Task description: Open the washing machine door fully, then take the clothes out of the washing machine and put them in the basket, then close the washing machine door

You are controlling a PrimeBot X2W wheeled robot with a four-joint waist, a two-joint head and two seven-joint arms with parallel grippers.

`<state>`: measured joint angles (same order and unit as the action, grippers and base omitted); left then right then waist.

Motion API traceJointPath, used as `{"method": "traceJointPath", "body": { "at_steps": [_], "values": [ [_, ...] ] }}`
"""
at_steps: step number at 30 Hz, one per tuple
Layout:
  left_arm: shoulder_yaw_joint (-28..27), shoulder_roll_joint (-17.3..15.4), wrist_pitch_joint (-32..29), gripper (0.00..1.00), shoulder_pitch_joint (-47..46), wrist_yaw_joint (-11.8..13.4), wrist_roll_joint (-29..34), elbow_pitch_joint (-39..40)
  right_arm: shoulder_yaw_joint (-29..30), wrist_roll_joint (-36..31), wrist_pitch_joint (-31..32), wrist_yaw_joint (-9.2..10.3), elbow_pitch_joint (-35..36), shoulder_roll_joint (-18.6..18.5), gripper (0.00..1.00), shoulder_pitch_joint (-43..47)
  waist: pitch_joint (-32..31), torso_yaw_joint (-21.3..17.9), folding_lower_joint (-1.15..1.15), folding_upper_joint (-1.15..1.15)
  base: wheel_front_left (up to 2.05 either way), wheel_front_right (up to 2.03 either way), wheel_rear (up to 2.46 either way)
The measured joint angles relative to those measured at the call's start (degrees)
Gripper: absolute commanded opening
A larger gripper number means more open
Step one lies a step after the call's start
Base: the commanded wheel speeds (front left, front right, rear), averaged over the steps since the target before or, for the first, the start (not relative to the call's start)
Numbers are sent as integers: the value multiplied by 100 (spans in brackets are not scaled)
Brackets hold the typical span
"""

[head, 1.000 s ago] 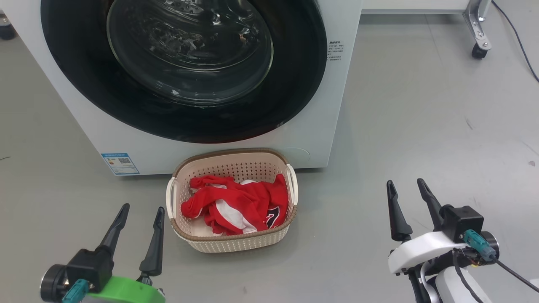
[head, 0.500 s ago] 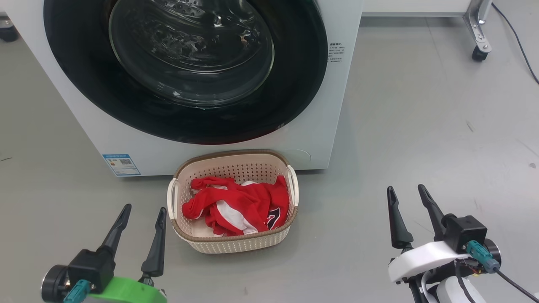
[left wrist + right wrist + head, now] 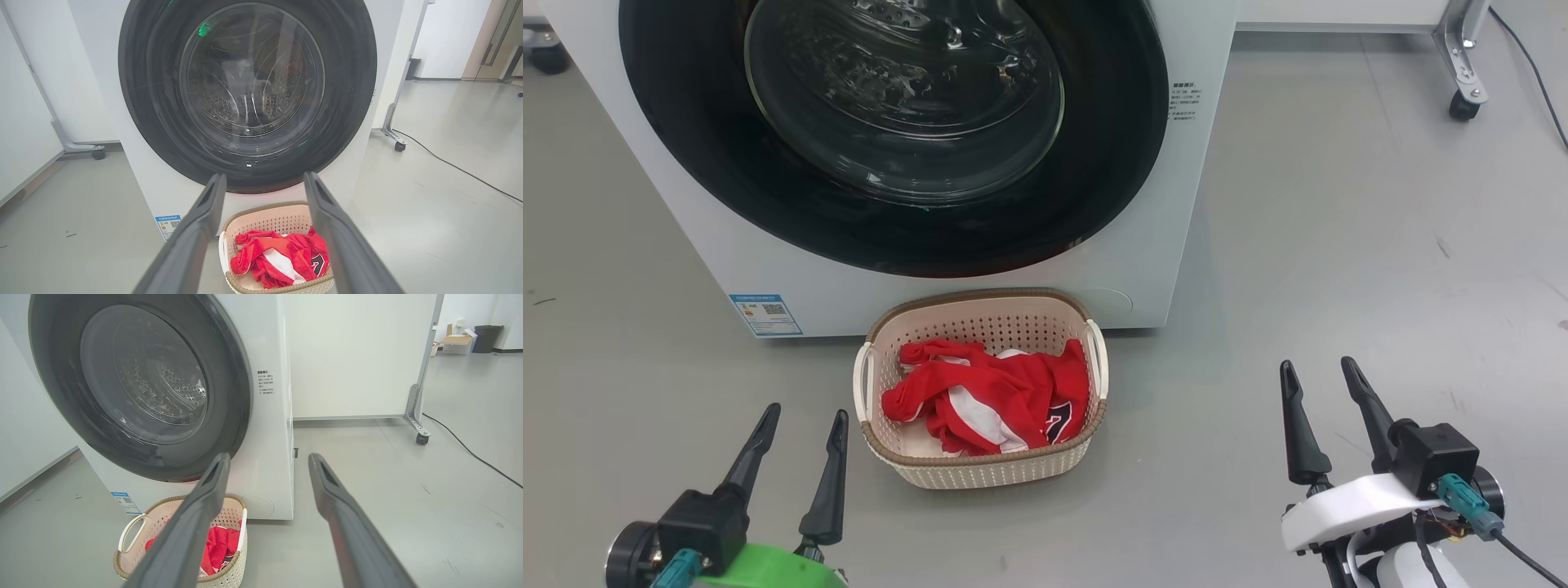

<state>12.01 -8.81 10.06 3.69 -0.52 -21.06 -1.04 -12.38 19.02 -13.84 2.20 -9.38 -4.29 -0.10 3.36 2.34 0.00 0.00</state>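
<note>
The white washing machine [image 3: 1143,245] stands before me with its round black door [image 3: 1094,180] shut flat against the front; the same door [image 3: 147,102] fills the left wrist view. On the floor in front sits the cream basket [image 3: 988,472] holding the red clothes [image 3: 988,396] with white trim. My left gripper [image 3: 805,416] hangs open just left of the basket, nothing between its fingers. Well to the right of the basket, my right gripper [image 3: 1319,367] is open and empty too. The basket [image 3: 130,567] and clothes [image 3: 216,547] also appear low in the right wrist view.
Grey floor spreads to the right of the machine. A white panel on a castor foot [image 3: 1462,102] stands behind at the right, with a black cable [image 3: 1535,73] trailing across the floor. A blue label [image 3: 765,314] marks the machine's lower left front.
The whole head view has shifted slightly, so the camera moved. Both grippers sit a little lower in the picture and stay open. Door, basket and clothes are unchanged.
</note>
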Motion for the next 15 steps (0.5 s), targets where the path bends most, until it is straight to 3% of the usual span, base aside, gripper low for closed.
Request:
{"method": "traceJointPath", "body": {
  "at_steps": [15],
  "values": [
    [69, 0, -48, 100, 15, 22, 0, 38, 10, 1, 120, 47, 243, -62, 100, 181, -3, 66, 0, 0, 0, 0, 0]
  ]
}}
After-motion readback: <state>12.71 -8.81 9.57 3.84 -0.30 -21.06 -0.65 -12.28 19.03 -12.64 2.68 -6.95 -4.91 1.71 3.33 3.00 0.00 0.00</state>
